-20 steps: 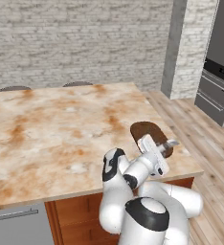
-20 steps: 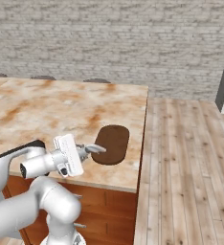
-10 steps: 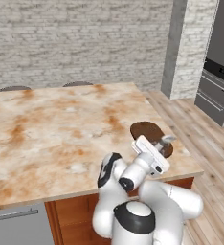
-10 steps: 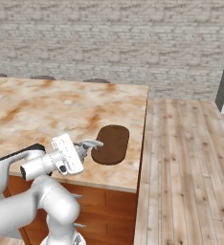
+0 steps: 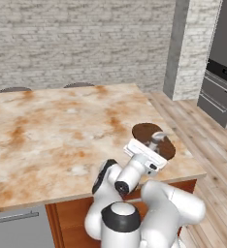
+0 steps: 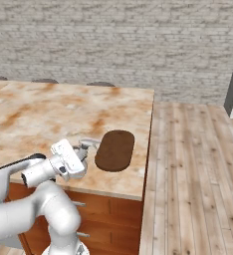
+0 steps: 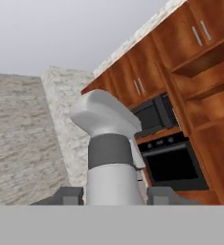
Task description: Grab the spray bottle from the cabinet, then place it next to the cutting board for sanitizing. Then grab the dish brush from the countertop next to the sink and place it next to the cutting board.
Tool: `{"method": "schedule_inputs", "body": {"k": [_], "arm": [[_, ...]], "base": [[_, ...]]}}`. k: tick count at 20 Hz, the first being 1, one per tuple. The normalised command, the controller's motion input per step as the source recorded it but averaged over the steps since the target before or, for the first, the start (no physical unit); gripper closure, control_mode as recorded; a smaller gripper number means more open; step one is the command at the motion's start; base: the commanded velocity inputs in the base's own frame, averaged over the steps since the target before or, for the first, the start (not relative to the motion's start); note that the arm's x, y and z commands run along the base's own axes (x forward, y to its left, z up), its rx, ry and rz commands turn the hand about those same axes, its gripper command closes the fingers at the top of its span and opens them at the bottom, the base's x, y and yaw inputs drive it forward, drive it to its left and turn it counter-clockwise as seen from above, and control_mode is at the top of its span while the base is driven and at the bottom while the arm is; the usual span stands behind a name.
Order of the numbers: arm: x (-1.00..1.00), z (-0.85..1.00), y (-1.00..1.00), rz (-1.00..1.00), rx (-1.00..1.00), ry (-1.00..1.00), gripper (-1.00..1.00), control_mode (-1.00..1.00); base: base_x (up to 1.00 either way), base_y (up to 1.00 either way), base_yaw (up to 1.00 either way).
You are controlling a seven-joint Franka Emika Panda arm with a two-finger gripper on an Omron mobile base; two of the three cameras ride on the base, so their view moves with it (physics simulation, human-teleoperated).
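The gripper point(image 7: 112, 194) is closed on the spray bottle point(image 7: 110, 143), and in the hand view the bottle stands right between the two dark fingertips point(image 7: 68, 195), with its pale body low in the picture, a darker grey collar above it and the broad trigger head on top. Behind the bottle in that view are reddish-brown upper cabinets point(image 7: 147, 72), a built-in oven point(image 7: 173, 160) and a light stone wall point(image 7: 23, 139). In the left base view the gripper point(image 5: 152, 150) is held low over the front right part of the countertop point(image 5: 62, 131), and the grey head of the spray bottle point(image 5: 157, 139) shows just beyond the hand, overlapping the cutting board point(image 5: 153, 140) in the picture. In the right base view the gripper point(image 6: 83, 152) is just beside the left long edge of the cutting board point(image 6: 115, 150), and the spray bottle point(image 6: 88, 143) comes out of the hand toward the board. I cannot tell whether the bottle touches the countertop point(image 6: 49, 114) or the board. The board lies flat near the right end of the counter, close to the front edge.
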Motion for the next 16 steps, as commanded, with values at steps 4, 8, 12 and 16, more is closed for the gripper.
{"method": "schedule_inputs", "body": {"k": [4, 8, 12, 16], "arm": [[0.54, -0.03, 0.67, -0.13, -0.13, 0.23, 1.0, -1.0], [0.45, -0.18, 0.66, -0.15, -0.16, 0.06, 1.0, -1.0], [-0.27, -0.14, 0.46, -0.04, -0.14, -0.27, -1.0, -1.0], [-0.15, -0.02, 0.62, -0.11, -0.13, -0.32, -1.0, -1.0]], "base": [[0.0, 0.0, 0.0], [0.0, 0.0, 0.0], [0.0, 0.0, 0.0], [0.0, 0.0, 0.0]]}}
